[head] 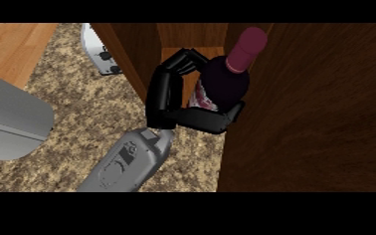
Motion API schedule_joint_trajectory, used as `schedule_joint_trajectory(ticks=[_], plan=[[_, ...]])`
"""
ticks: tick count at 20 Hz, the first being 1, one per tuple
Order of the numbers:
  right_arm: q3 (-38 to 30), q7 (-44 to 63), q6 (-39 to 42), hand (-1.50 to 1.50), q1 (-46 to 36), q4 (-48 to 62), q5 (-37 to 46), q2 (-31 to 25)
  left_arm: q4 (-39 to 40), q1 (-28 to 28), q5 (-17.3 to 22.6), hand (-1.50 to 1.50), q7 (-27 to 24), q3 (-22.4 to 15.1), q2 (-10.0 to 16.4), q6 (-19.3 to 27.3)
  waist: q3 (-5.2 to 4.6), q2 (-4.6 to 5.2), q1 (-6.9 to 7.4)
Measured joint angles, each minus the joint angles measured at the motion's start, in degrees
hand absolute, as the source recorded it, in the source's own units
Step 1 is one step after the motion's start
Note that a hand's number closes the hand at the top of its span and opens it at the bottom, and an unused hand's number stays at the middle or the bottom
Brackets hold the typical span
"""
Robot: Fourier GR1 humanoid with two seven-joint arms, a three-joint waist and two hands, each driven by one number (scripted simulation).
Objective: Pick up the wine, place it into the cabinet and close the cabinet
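The wine bottle [224,82] is dark with a maroon neck and cap and a pale label. It stands tilted in the mouth of the brown wooden cabinet [136,55], close against the wide wooden panel [308,109] on the right. My left hand [198,118] is shut on the bottle's lower body: its fingers [167,82] reach up the bottle's left side and curl behind it, and the thumb wraps underneath. The hand hides the bottle's base. The grey forearm [129,164] comes in from the lower edge. My right hand does not show.
The speckled stone counter [81,109] spreads to the left and below. A white appliance [99,50] stands beside the cabinet's left wall. A large grey shape [22,119] fills the left edge. Wooden floor [22,45] shows at the upper left.
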Motion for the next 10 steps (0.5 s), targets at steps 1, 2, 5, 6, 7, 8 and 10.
schedule_joint_trajectory(ticks=[1,2,5,6,7,8,10], plan=[[-0.1,0.4,-0.2,-1.5,-0.5,0.0,0.0,0.0,0.6,0.5,0.8,1.5,-1.2,0.3,0.0,-0.4,0.0,0.01,0.05],[-0.6,0.6,-0.1,-1.5,-1.2,0.2,0.0,-0.3,1.5,0.3,1.8,1.5,-2.4,0.8,0.0,-0.7,0.0,0.02,0.08],[-1.2,0.4,0.0,-1.5,-1.0,0.2,0.0,-0.3,4.1,0.4,4.2,1.5,-6.1,-0.1,0.0,0.5,0.0,0.03,0.02],[-0.9,0.6,-0.2,-1.5,-1.6,0.3,0.0,-0.2,5.2,0.2,4.8,1.5,-7.0,-0.5,0.0,0.6,0.0,0.04,0.04],[-0.4,1.0,-0.5,-1.5,-1.6,0.2,0.1,0.0,5.8,-0.1,4.9,1.5,-7.1,-1.5,0.0,1.7,0.0,0.02,0.02],[0.2,0.6,-0.5,-1.5,-1.1,0.2,0.2,0.3,6.5,0.5,5.0,1.5,-8.2,-1.5,0.0,1.4,0.0,0.01,0.06],[-1.1,0.4,-0.1,-1.5,-0.9,0.1,0.1,-0.3,7.8,1.2,3.9,1.5,-9.0,-1.2,0.5,0.4,0.01,-0.01,0.15]])
